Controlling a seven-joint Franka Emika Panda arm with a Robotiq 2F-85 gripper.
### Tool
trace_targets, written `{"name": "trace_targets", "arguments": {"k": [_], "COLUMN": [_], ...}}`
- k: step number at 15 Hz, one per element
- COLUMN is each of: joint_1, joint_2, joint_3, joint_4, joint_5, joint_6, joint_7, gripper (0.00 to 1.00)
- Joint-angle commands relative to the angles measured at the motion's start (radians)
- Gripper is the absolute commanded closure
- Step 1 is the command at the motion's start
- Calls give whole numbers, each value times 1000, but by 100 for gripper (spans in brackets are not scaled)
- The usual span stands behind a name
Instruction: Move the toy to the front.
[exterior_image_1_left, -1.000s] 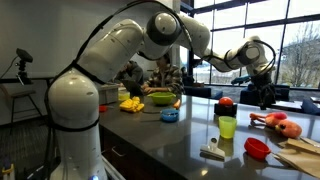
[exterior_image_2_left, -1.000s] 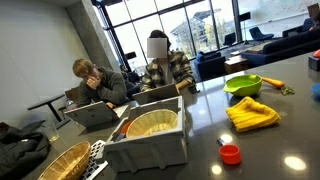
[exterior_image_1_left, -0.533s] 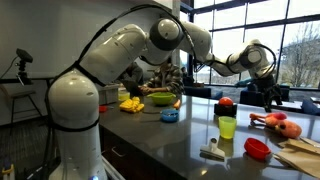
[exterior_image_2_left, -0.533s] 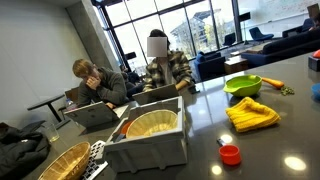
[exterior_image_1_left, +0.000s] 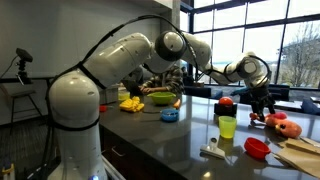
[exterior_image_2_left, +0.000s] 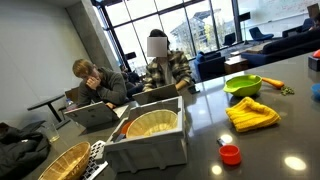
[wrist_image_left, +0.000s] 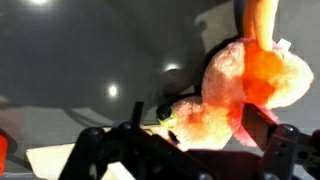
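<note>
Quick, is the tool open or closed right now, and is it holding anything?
Tool: open, hovering over the plush toy, holding nothing.

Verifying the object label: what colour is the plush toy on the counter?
The toy is orange and pink, with fuzzy fabric; it shows best in the wrist view.

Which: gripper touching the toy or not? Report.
Cannot tell. In the wrist view the toy lies just beyond the open gripper, but blur hides any contact or gap; in an exterior view the toy is too small.
</note>
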Motion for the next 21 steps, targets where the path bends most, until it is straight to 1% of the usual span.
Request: {"name": "trace_targets", "arguments": {"k": [1,3,6,8,10,14,15,16,19,20,21], "joint_1": [-2,-5,-23,-30,-36,-40,-40,-40,-42,-43,-45], "joint_2": [75,108,163,193,218,260,266,271,277,277,273], "joint_3": [-11,-18,-26,-34,-43,-59,-61,-64,-69,-72,-74], "joint_4": [112,148,213,242,263,297,302,308,326,334,335], "joint_5": [-14,-15,-9,-9,-11,-15,-14,-13,-9,-8,-7], "joint_6": [-35,14,118,157,176,167,167,166,162,158,155], "joint_7": [22,33,53,68,81,89,84,81,79,80,79], "gripper": [0,0,0,0,0,0,25,26,46,55,60]}}
